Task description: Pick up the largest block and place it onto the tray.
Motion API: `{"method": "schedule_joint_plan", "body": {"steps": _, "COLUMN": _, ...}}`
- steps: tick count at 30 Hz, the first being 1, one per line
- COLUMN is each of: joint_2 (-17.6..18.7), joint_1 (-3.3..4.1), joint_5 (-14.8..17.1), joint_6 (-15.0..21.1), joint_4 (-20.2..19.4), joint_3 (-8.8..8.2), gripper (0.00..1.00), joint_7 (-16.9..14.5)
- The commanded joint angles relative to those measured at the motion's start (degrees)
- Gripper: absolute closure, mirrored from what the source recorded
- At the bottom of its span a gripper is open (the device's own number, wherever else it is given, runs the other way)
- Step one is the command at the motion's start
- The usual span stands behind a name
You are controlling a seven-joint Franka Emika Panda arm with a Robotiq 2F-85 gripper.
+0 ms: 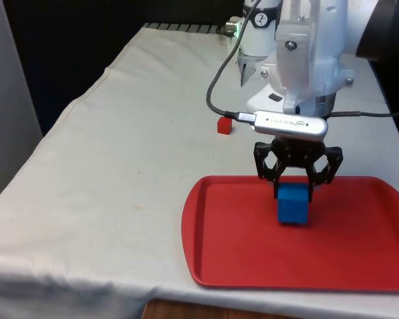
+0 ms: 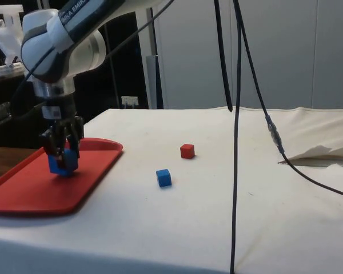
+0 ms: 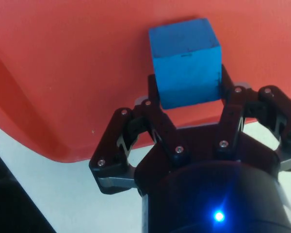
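Observation:
The largest block, a blue cube (image 1: 292,205) (image 2: 60,165) (image 3: 184,60), sits upright on the red tray (image 1: 239,252) (image 2: 23,191) (image 3: 63,73), near the tray's far edge. My gripper (image 1: 294,189) (image 2: 63,153) (image 3: 189,86) points straight down over it. One finger is on each side of the cube, and the fingers (image 3: 153,94) press against its upper sides. The cube's underside looks to be touching the tray floor.
A small red block (image 1: 224,125) (image 2: 187,150) lies on the white cloth beyond the tray. A small blue block (image 2: 163,177) lies nearer the tray's side. Black cables (image 2: 237,114) hang over the table. The tray has a raised rim (image 1: 189,219).

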Motion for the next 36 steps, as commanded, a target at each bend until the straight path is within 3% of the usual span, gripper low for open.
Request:
{"method": "schedule_joint_plan", "body": {"steps": 1, "joint_2": 0.2, "joint_1": -0.11, "joint_5": 0.1, "joint_6": -0.2, "joint_4": 0.4, "joint_3": 0.11, "gripper": 1.00, "joint_7": 0.2}}
{"method": "schedule_joint_plan", "body": {"steps": 16, "joint_2": 0.5, "joint_1": -0.06, "joint_5": 0.1, "joint_6": 0.2, "joint_4": 0.2, "joint_3": 0.34, "gripper": 0.98, "joint_7": 0.1}}
{"method": "schedule_joint_plan", "body": {"steps": 19, "joint_2": 0.5, "joint_1": -0.06, "joint_5": 0.1, "joint_6": 0.2, "joint_4": 0.2, "joint_3": 0.34, "gripper": 0.74, "joint_7": 0.1}}
{"method": "schedule_joint_plan", "body": {"steps": 20, "joint_2": 0.4, "joint_1": -0.06, "joint_5": 0.1, "joint_6": 0.2, "joint_4": 0.2, "joint_3": 0.34, "gripper": 0.54, "joint_7": 0.1}}
{"method": "schedule_joint_plan", "body": {"steps": 23, "joint_2": 0.4, "joint_1": -0.06, "joint_5": 0.0, "joint_6": 0.2, "joint_4": 0.2, "joint_3": 0.34, "gripper": 0.20, "joint_7": 0.0}}
{"method": "schedule_joint_plan", "body": {"steps": 24, "joint_2": 0.4, "joint_1": -0.06, "joint_5": 0.0, "joint_6": 0.2, "joint_4": 0.2, "joint_3": 0.34, "gripper": 0.20, "joint_7": 0.0}}
{"method": "schedule_joint_plan", "body": {"steps": 26, "joint_2": 0.4, "joint_1": -0.06, "joint_5": 0.0, "joint_6": 0.2, "joint_4": 0.2, "joint_3": 0.34, "gripper": 0.02, "joint_7": 0.0}}
{"method": "schedule_joint_plan", "body": {"steps": 36, "joint_2": -0.6, "joint_1": 0.17, "joint_5": -0.3, "joint_6": -0.7, "joint_4": 0.2, "joint_3": -0.06, "gripper": 0.00, "joint_7": 0.2}}
